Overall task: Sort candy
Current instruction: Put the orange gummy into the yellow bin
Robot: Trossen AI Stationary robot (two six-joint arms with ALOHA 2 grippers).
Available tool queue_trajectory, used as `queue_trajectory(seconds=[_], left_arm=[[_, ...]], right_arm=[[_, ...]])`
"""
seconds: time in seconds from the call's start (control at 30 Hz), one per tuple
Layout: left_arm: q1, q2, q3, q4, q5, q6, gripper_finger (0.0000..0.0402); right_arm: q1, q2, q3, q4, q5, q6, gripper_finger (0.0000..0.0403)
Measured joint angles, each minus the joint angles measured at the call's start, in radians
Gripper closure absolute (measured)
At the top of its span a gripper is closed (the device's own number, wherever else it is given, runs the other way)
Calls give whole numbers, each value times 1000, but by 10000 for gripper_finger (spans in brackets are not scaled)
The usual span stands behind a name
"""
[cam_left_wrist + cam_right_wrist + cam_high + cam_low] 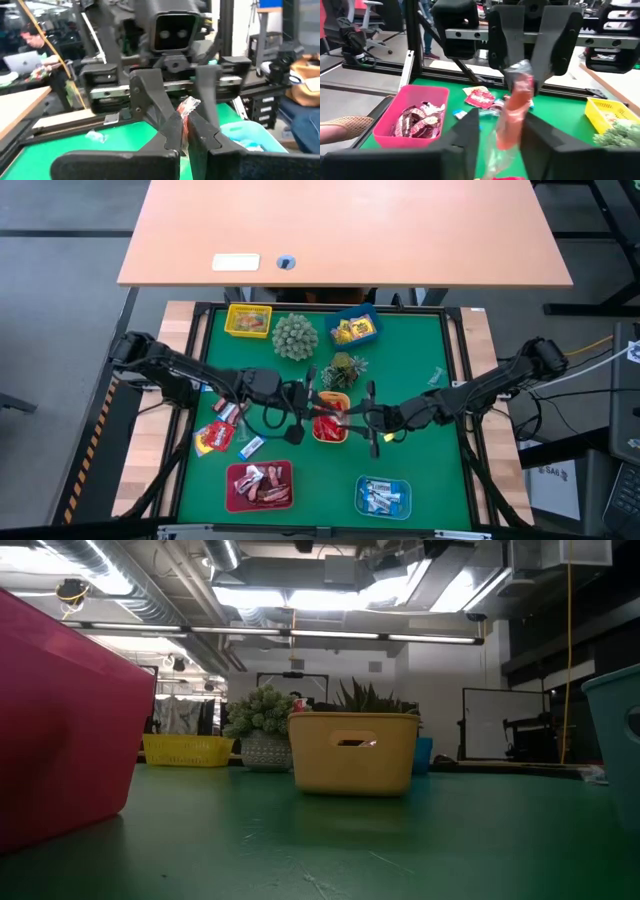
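Observation:
In the high view my two grippers meet tip to tip over the orange tray (pixel 333 396) at the table's middle. My left gripper (pixel 322 408) (pixel 184 120) is shut on a long red candy (pixel 514 112) in a clear wrapper. The fingers of my right gripper (pixel 348 417) (pixel 502 120) stand apart on either side of that candy's other half. More red candy lies in the orange tray. The low view shows neither gripper. My left gripper pinches the candy's one end (pixel 521 70) between its two fingers, coming level from the table's left. The candy sticks out past the fingertips (pixel 188 106) toward the right gripper, lifted clear above the orange tray. My right gripper: a gap shows beside one finger (pixel 470 125). Whether the other finger touches the wrapper I cannot tell.
A yellow tray (pixel 248 321) and a blue tray (pixel 353 328) stand at the far edge, with a spiky green ball (pixel 294 337) and a small plant (pixel 345 367). A pink tray (pixel 259 485) and a light blue tray (pixel 383 496) stand near. Loose candy (pixel 213 436) lies at left.

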Motion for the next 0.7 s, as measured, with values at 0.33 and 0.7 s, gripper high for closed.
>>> queue_trajectory(seconds=[0.33,0.7], left_arm=[[137,-68,1,-187,-27,-69,400],[432,-238,1,-675,-376,-122,400]], right_arm=[[1,-85,191,-583,203,7,174],[-72,-87,334,-1149,257,284,167]])
